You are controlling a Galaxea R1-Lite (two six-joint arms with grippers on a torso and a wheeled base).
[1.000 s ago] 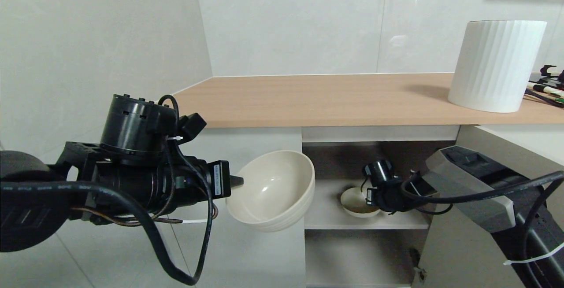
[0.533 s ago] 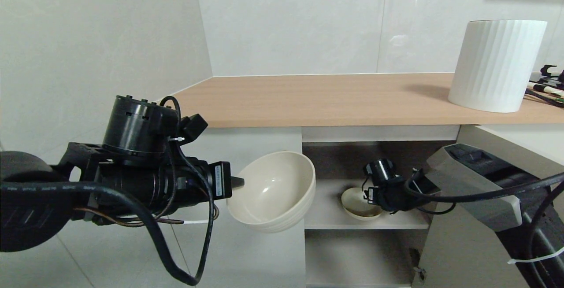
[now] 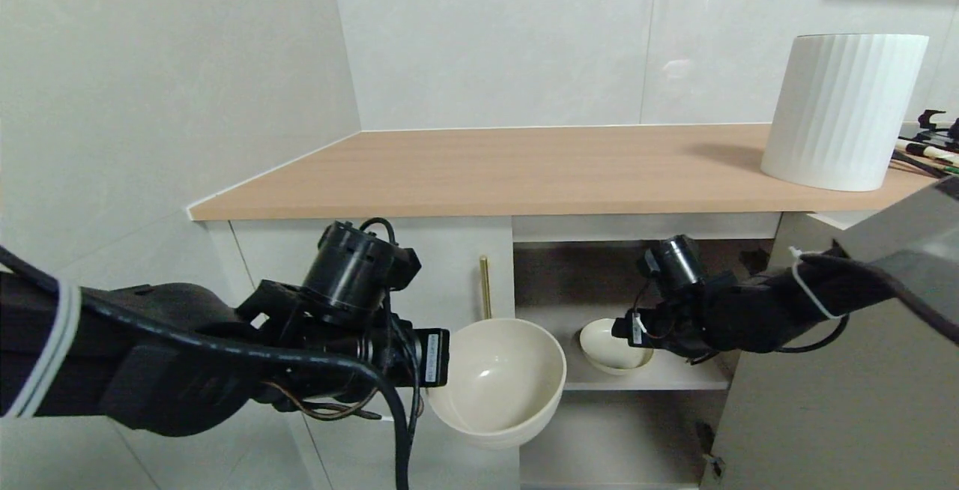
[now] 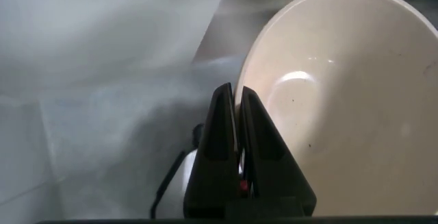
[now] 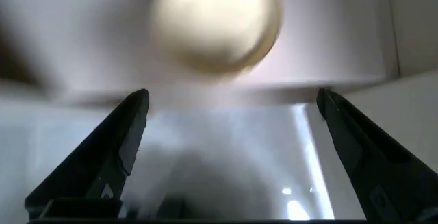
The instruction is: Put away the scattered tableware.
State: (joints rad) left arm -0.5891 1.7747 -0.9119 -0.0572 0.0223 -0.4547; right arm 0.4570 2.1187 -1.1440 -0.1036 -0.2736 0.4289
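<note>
Beneath the tabletop (image 3: 524, 168), a cupboard (image 3: 584, 273) stands open; left gripper (image 3: 443, 359) pinches the rim of the big bowl (image 3: 498, 385), midair beside the opening; right gripper (image 3: 620, 327) gapes, empty, before the small bowl (image 3: 608, 348) on the shelf (image 3: 674, 383) — next, probably, shelve the big bowl.

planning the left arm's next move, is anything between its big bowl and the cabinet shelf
Yes. The right gripper, open, and its arm hang in the cabinet opening before the shelf, where a small bowl already sits. The big bowl, in the left gripper, is beside that opening.
</note>
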